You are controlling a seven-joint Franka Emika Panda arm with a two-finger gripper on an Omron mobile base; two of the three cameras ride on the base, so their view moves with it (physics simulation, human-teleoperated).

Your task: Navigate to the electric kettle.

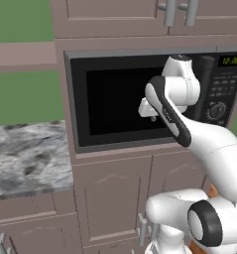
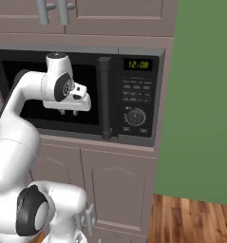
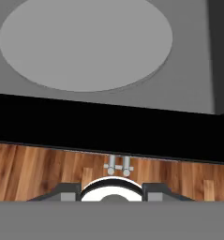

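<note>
End effector: end effector (image 2: 69, 112) hangs in front of the dark microwave door, pointing down; two short finger stubs show under the white hand with only a narrow gap between them, nothing between them. How far apart the jaws really stand I cannot tell from these pictures.
Hand camera: looks down past the black front edge of the microwave (image 3: 108, 126) onto its grey turntable (image 3: 85, 42), with wooden floor (image 3: 33, 168) below.
Arm: folded up high, elbow raised, wrist at the level of the microwave window (image 1: 120, 99).
Electric kettle: not to be found here; neither the cabinet front ahead nor the visible stretch of tabletop carries it, so where it stands cannot be told.
Step in hand: driving the base to find and face the kettle; by my reading this is barely begun.
Doing it well: keep the arm tucked so it clears the microwave front, back or turn the base away from the cabinet, and search along the tabletop (image 1: 26, 158) to the left, the only worktop in sight. Stop square to the kettle, near but not touching the edge.
Surface: grey marbled stone tabletop over mauve cabinet doors (image 2: 115, 190).
Room: built-in microwave with control panel (image 2: 136, 95) and lit clock, upper cabinets with metal handles (image 2: 52, 12), green walls, wooden floor at right.
</note>
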